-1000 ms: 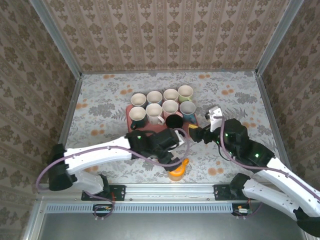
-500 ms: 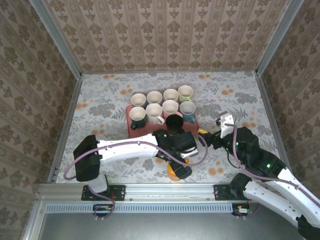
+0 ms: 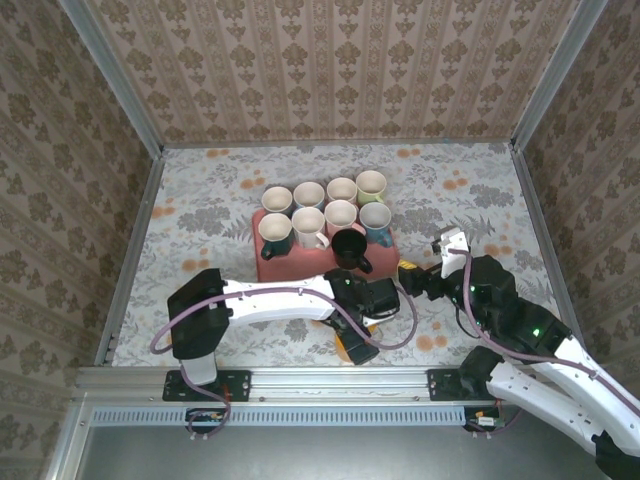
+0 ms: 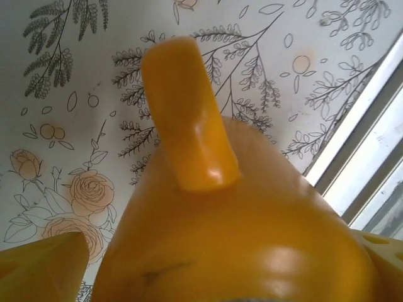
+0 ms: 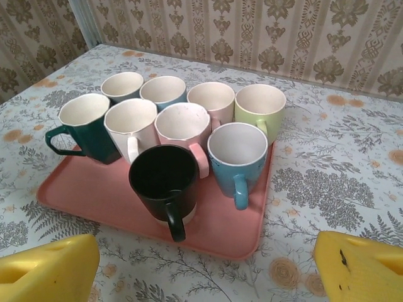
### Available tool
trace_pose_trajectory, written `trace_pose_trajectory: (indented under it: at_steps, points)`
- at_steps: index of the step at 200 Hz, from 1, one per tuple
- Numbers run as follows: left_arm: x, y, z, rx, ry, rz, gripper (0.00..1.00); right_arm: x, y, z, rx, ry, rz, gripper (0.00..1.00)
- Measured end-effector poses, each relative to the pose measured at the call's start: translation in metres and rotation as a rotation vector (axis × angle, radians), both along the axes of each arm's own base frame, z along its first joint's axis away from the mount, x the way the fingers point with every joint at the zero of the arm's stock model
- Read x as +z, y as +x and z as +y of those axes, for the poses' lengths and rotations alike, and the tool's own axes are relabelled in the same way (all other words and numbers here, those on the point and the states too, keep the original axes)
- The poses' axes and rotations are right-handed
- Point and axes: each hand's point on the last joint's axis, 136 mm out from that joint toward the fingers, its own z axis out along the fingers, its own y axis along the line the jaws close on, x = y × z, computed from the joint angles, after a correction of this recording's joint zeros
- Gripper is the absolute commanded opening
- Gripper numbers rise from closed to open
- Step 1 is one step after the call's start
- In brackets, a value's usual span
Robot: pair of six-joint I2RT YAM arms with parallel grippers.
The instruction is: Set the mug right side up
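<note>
An orange mug (image 3: 349, 346) sits on the floral table close to the front rail. In the left wrist view the orange mug (image 4: 227, 226) bulks large in the lower half, its handle (image 4: 182, 113) pointing away from the camera and its rim hidden. My left gripper (image 3: 366, 334) is down over it and open, with a yellow finger (image 4: 38, 267) on the left and another (image 4: 381, 245) on the right of the mug's wall. My right gripper (image 3: 414, 279) hovers open right of the tray, nothing between its fingers (image 5: 50, 270).
A pink tray (image 3: 275, 263) in mid-table carries several upright mugs, the black one (image 5: 162, 179) nearest me and a blue one (image 5: 238, 154) beside it. The metal front rail (image 4: 365, 145) runs just in front of the orange mug. Bare table lies left and right of the tray.
My left arm has swung right and toward the front rail, bringing its gripper down over the orange mug. My right gripper has drawn back to the right, away from the tray.
</note>
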Motion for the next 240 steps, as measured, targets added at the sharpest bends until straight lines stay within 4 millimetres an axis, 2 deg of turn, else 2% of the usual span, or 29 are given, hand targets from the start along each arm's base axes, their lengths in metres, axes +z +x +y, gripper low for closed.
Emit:
trace_pose_trajectory:
  at_steps: [15,39,54,86,107,120,130,148,165,182,196,208,227,240]
  points:
    - [-0.006,0.002,0.002,-0.01,0.004,-0.021,0.79,0.001,0.0,0.0,0.001,0.004,-0.004,0.89]
    - [-0.006,0.003,0.001,-0.026,-0.006,-0.036,0.7,-0.001,0.001,0.001,0.001,0.003,-0.002,0.89]
    - [-0.006,0.002,0.001,-0.03,-0.014,-0.041,0.6,-0.002,0.001,0.002,0.001,0.003,-0.002,0.89]
    - [-0.004,0.003,0.002,-0.038,-0.03,-0.07,0.51,-0.001,0.002,0.002,0.002,0.009,-0.007,0.89]
    - [0.006,0.01,0.014,-0.052,-0.044,-0.146,0.49,0.0,0.001,0.003,0.0,0.023,0.003,0.88]
    - [0.023,0.018,0.022,-0.065,-0.075,-0.214,0.47,0.002,0.0,0.003,-0.003,0.029,0.02,0.87]
    - [0.048,0.026,0.028,-0.073,-0.136,-0.286,0.47,0.009,0.0,0.003,-0.004,0.04,0.033,0.86]
    - [0.107,0.041,0.035,-0.083,-0.309,-0.448,0.44,0.026,-0.001,0.005,0.004,0.056,0.044,0.85]
    - [0.165,0.05,0.047,-0.099,-0.497,-0.61,0.31,0.041,-0.004,0.008,0.018,0.094,0.041,0.85]
    - [0.207,0.051,0.068,-0.153,-0.641,-0.759,0.31,0.046,-0.01,0.011,0.046,0.138,0.051,0.86]
    - [0.225,0.052,0.082,-0.21,-0.697,-0.879,0.34,0.048,-0.016,0.017,0.08,0.197,0.082,0.85]
    - [0.233,0.052,0.092,-0.277,-0.7,-0.975,0.35,0.048,-0.022,0.026,0.115,0.258,0.13,0.86]
    - [0.233,0.054,0.097,-0.385,-0.661,-1.103,0.36,0.047,-0.029,0.05,0.196,0.357,0.245,0.85]
    - [0.227,0.054,0.098,-0.471,-0.623,-1.188,0.32,0.048,-0.033,0.073,0.27,0.438,0.339,0.84]
